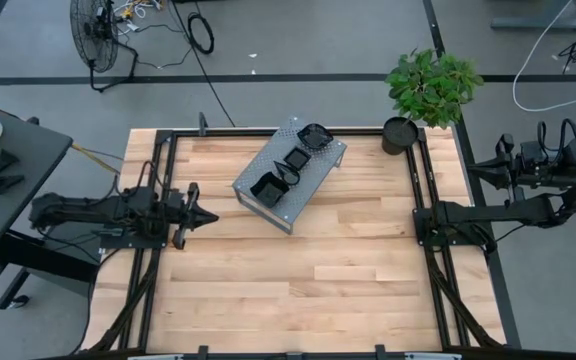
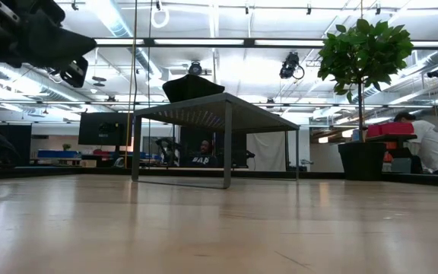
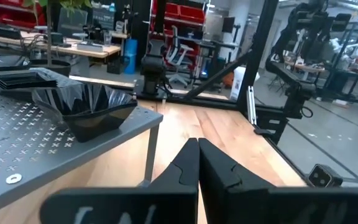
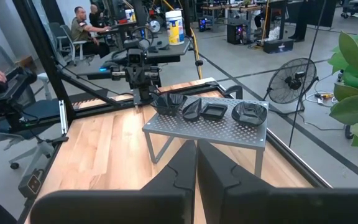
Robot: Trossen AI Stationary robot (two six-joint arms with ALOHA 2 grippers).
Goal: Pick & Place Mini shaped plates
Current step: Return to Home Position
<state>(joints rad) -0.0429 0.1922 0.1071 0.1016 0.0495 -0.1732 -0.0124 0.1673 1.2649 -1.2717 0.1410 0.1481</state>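
Closest to the lens, the left jaws are pressed shut on nothing, their tips meeting in a thin seam. The right jaws are likewise closed and empty. Every one of the mini shaped plates (image 1: 296, 157) that shows sits on the grey perforated shelf (image 1: 303, 197). That shelf stands just ahead of the left jaws and a little to one side, and well ahead of the right jaws across bare wood. A fluted dish (image 3: 89, 107) rests near the shelf corner closest to the left jaws. A wavy-rimmed one (image 4: 249, 112) sits at the end farthest from them.

The step in hand looks like the retreat to rest. The left arm (image 1: 118, 210) lies low and reaches a short way in over the counter (image 1: 348, 280), while the right arm (image 1: 508, 205) is folded at the opposite side. Placing seems finished, judging by the stacked shelf. The next move asks only that the left jaws back straight away, gripping nothing, without swinging toward the shelf leg (image 3: 151, 152) or the dish above it.

Part of the shelf stands between the two pairs of jaws, but there is ample room to move. The black frame rail (image 1: 426, 170) runs close by the right jaws, with its twin behind the left. A potted plant (image 1: 400, 133) stands beyond the shelf's far end, apart from it and close to the right jaws.
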